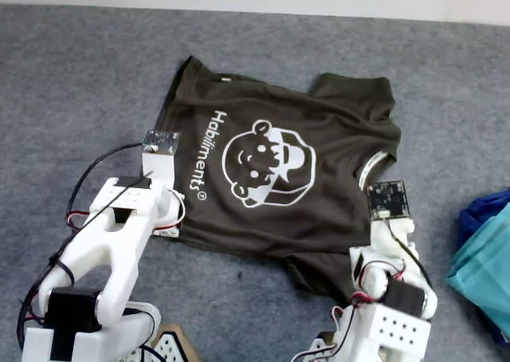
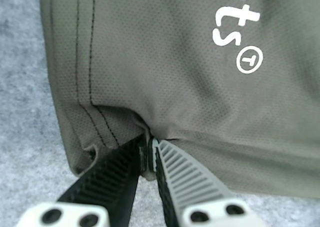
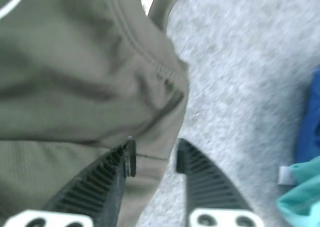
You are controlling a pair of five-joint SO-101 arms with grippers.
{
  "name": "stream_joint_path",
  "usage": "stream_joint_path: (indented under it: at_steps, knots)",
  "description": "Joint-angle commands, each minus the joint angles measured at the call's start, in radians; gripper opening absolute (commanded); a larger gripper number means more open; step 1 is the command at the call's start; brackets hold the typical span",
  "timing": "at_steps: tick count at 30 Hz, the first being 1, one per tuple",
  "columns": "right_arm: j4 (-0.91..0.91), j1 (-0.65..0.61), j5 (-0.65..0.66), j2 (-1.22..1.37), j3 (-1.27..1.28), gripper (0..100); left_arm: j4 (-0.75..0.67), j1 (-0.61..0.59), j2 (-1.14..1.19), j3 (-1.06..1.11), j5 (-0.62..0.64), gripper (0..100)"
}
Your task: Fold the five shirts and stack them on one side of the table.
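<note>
Two arms at the near edge of the grey table (image 1: 80, 75). The left arm (image 1: 111, 234) stands by the shirt's hem and the right arm (image 1: 390, 314) by its collar end.

Left gripper (image 2: 150, 144): fingers clenched on the hem of the shirt (image 1: 319, 123), close to a hem corner. The black finger (image 2: 115, 177) and the pale one meet, with a small pucker of fabric caught between their tips. The double row of hem stitching bends into the pinch. The end of the white lettering lies just beyond it.

Right gripper (image 3: 155, 154): jaws apart, grasping nothing. One finger lies over the shirt's edge and the other over bare table, with the fabric edge running between them. The cloth here is bunched into folds, and the collar's white strip sits a little farther on.

The shirt is dark olive, print side up, and lies spread across the middle of the table between the two arms. Its hem is toward the left arm and its collar toward the right arm. One sleeve points to the far side and the other to the near side, where it is partly crumpled.

At the table's right edge, well apart from the shirt, a blue garment (image 1: 482, 206) and a teal garment (image 1: 486, 266) lie touching.

At the far side, a pale strip runs along the table's edge.
</note>
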Motion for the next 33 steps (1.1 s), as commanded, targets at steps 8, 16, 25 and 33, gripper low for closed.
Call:
stream_joint_path:
  at_steps: [8, 16, 25, 33]
  knots:
    - [-0.102, 0.010, -0.025, 0.216, -0.008, 20.1, -0.020, -0.004, 0.013, 0.007, -0.006, 1]
    - [-0.122, 0.018, -0.020, 0.219, 0.018, 17.3, -0.018, -0.004, 0.013, 0.007, -0.006, 1]
    - [-0.124, 0.045, -0.018, 0.220, 0.018, 13.9, -0.017, -0.004, 0.013, 0.007, -0.006, 1]
    - [-0.122, 0.087, -0.026, 0.220, 0.015, 0.9, -0.017, -0.004, 0.013, 0.005, -0.006, 1]
